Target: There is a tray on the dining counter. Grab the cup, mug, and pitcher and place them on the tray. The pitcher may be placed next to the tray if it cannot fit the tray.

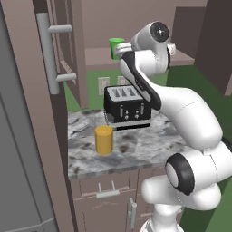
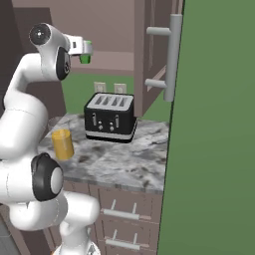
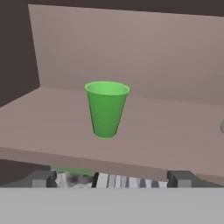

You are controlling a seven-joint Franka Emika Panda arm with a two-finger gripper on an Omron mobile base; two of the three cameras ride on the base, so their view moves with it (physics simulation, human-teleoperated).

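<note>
The cup point(image 3: 106, 109) stands upright on the shelf point(image 3: 175, 127), mouth up; jaws spread wide.

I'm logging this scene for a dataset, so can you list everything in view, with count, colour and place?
cup: one, bright green, upright on the brownish shelf above the toaster.
pitcher: one, yellow-orange, standing on the small marbled counter, in front of the toaster and to one side.
toaster: one, black, four slots, at the counter's back.
wall outlets: two, white, behind the toaster.
gripper: fingers apart, level with the cup and short of it.
</note>
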